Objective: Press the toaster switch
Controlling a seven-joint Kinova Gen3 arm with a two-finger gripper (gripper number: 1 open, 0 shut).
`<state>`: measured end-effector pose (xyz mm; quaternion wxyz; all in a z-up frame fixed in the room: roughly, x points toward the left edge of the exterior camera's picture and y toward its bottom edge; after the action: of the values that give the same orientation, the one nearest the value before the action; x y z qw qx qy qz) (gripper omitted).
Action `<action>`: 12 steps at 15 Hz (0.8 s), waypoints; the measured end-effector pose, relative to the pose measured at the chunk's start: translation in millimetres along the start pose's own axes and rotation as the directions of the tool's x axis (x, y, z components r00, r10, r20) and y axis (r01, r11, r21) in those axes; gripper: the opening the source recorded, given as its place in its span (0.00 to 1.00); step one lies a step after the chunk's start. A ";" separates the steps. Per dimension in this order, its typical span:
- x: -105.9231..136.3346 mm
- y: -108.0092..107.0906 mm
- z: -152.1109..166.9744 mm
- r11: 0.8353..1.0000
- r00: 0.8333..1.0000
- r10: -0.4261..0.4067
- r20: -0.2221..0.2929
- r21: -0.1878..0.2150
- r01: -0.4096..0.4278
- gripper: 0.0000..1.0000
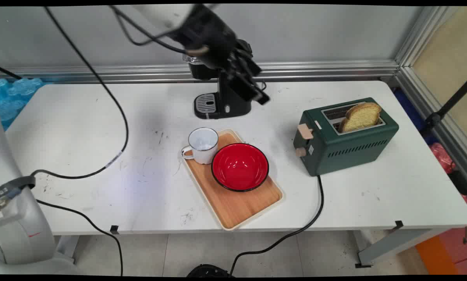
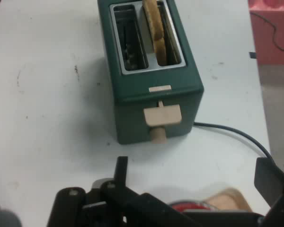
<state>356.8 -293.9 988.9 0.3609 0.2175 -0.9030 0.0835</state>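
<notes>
My gripper [image 1: 256,89] hangs open and empty above the table's back middle, in front of a black coffee machine [image 1: 221,102]. In the hand view the gripper [image 2: 192,164] points at a dark green toaster [image 2: 151,80], with its two fingers [image 2: 121,171] spread wide apart below it. The toaster [image 1: 344,142] stands on the right of the table, well apart from the gripper. A slice of toast [image 1: 360,116] sticks up from its near slot; the toast [image 2: 154,23] fills one slot and the other is empty. A beige lever [image 2: 163,115] and knob [image 2: 157,135] face the gripper.
A wooden tray [image 1: 237,203] lies at the table's front middle, holding a white mug [image 1: 202,145] and a red bowl [image 1: 240,166]. The toaster's black cord [image 1: 315,210] runs over the front edge. Black arm cables [image 1: 112,105] drape across the left side.
</notes>
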 end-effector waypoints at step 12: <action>45.1 2.7 131.1 0.996 0.988 -0.083 0.128 0.035 0.079 0.00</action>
<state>245.8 -346.8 924.9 0.3016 0.2641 -0.9136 0.0680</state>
